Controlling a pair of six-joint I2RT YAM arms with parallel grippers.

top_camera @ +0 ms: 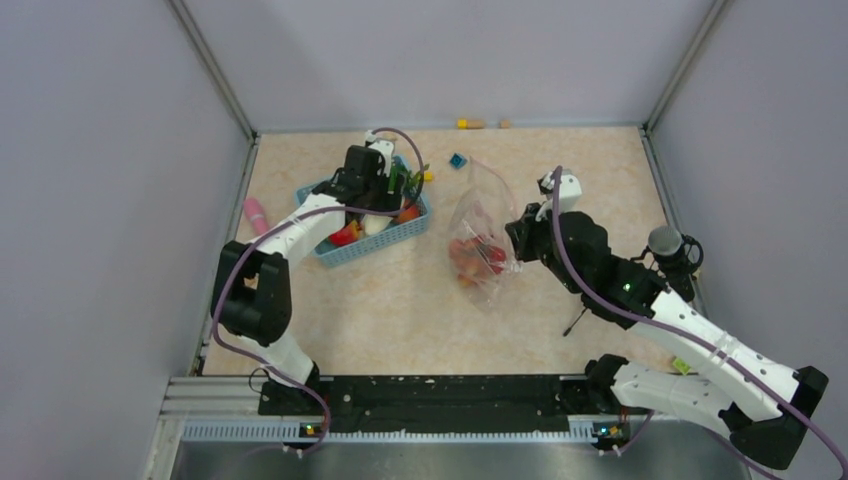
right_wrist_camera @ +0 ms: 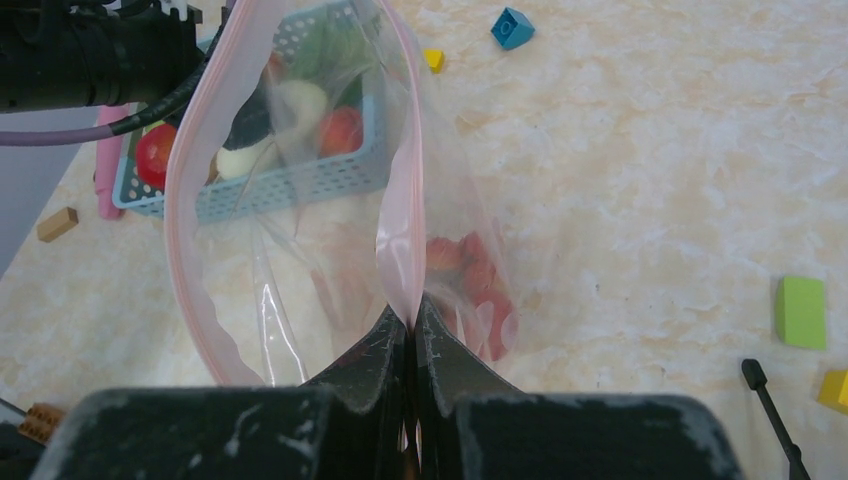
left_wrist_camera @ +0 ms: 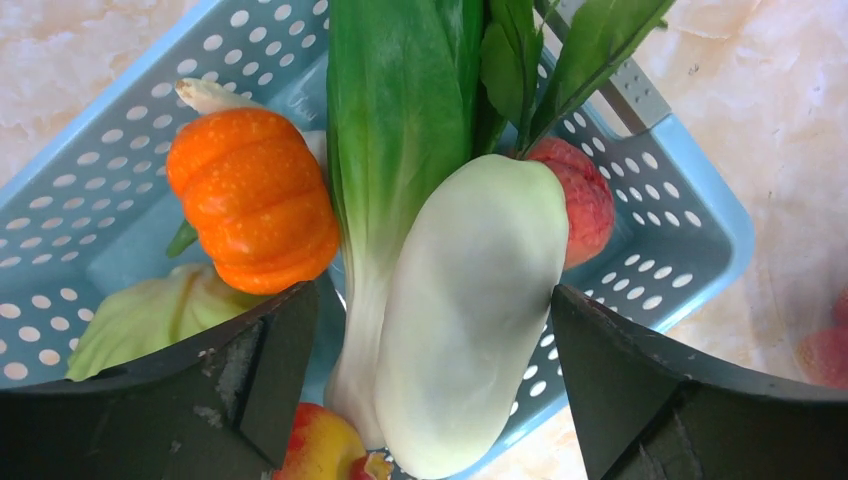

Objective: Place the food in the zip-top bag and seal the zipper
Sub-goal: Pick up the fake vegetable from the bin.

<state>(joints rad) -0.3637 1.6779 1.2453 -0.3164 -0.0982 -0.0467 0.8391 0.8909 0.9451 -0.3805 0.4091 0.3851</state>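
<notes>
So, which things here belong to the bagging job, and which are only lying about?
For the job: zip-top bag, zipper, white radish, leafy green, orange pumpkin, red fruit.
Only lying about: blue block, yellow block, green block, pink stick.

Your left gripper (left_wrist_camera: 428, 300) hangs over the light blue basket (left_wrist_camera: 690, 240) with its jaws spread wide and the white radish (left_wrist_camera: 470, 310) lying between them (its right edge seems to meet the right finger, while the left finger stands apart). Left of the radish you have a leafy green (left_wrist_camera: 400, 130), then an orange pumpkin (left_wrist_camera: 250, 200) above a pale green cabbage (left_wrist_camera: 150, 320). A red fruit (left_wrist_camera: 585, 200) sits behind the radish's top.
</notes>
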